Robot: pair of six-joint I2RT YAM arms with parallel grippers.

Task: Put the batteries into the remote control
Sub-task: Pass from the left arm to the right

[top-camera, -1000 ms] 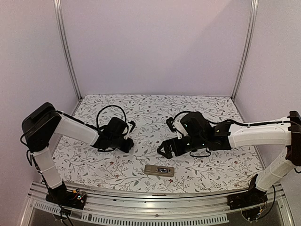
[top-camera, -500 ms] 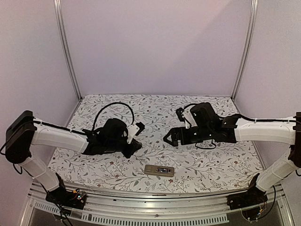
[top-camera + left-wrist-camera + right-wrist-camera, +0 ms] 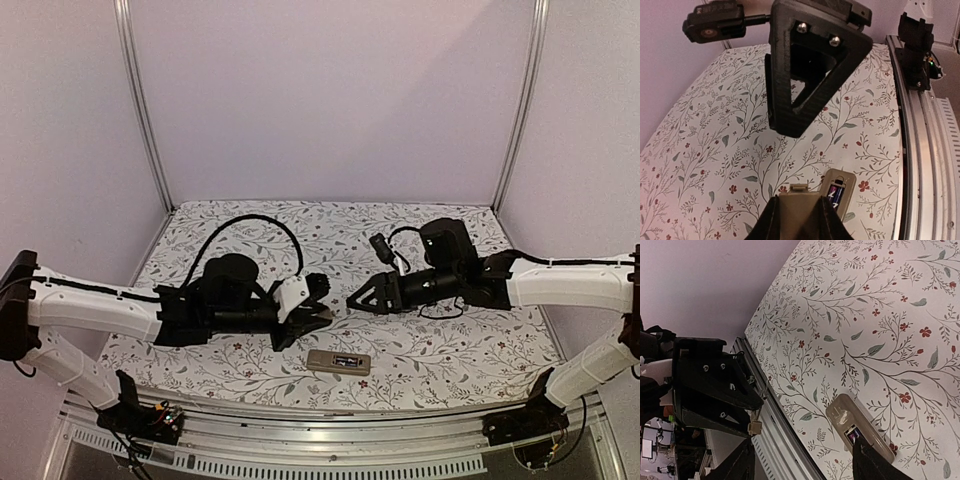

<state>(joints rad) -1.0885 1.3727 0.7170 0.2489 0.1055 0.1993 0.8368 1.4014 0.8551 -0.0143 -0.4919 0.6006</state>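
Observation:
The remote control (image 3: 338,362) lies tan back up near the table's front edge. Its dark recess holds the batteries (image 3: 835,193), bluish-black with white marks, also visible in the right wrist view (image 3: 853,432). My left gripper (image 3: 318,318) hovers just left of and above the remote, shut on the small tan cover panel (image 3: 799,207). The panel's tab points toward the remote. My right gripper (image 3: 358,299) hangs open further back, above the remote, with nothing between its fingers (image 3: 742,465). The remote (image 3: 860,432) lies below its right finger.
A floral cloth (image 3: 420,350) covers the table. An aluminium rail (image 3: 330,412) runs along the front edge close to the remote. Plain walls with metal corner posts (image 3: 140,110) enclose the back and sides.
My left arm has stretched right toward the remote, carrying the cover panel. My right gripper has drawn back and up, and its jaws have narrowed somewhat.

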